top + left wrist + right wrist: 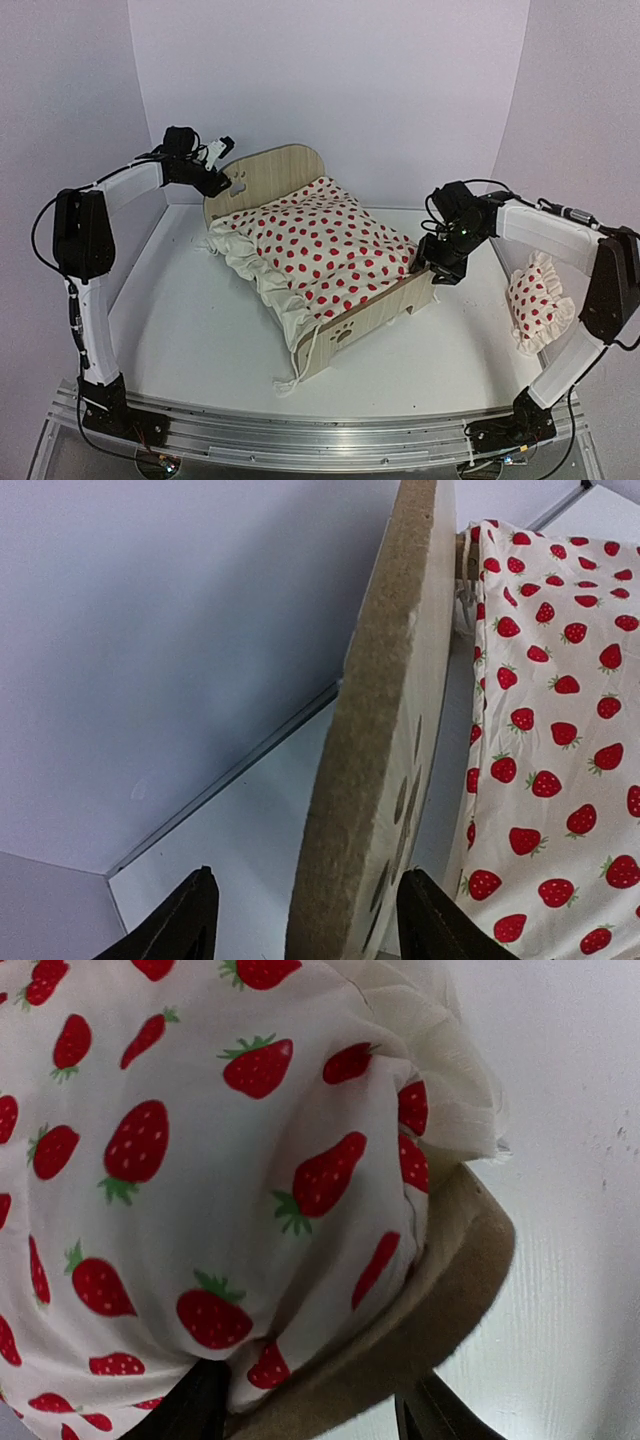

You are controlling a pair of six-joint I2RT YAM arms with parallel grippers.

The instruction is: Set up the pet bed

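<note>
The pet bed (372, 314) stands slantwise mid-table, a light-wood frame with a paw cutout in its footboard. A cream strawberry-dotted duvet (320, 245) covers it and hides the mattress. My left gripper (222, 178) is open astride the top edge of the headboard (390, 680). There is a gap between each finger and the wood, as the left wrist view shows (305, 925). My right gripper (432, 268) is at the footboard's right corner (445, 1300). One finger presses the duvet (200, 1160) on the inside, the other is still clear of the board's outer face (315, 1415).
A small ruffled strawberry-dotted pillow (538, 300) lies on the table at the far right, beside my right arm. The duvet's ruffle hangs over the bed's left side, with a loose cord (292, 378) trailing near the footboard. White walls close in the back and both sides.
</note>
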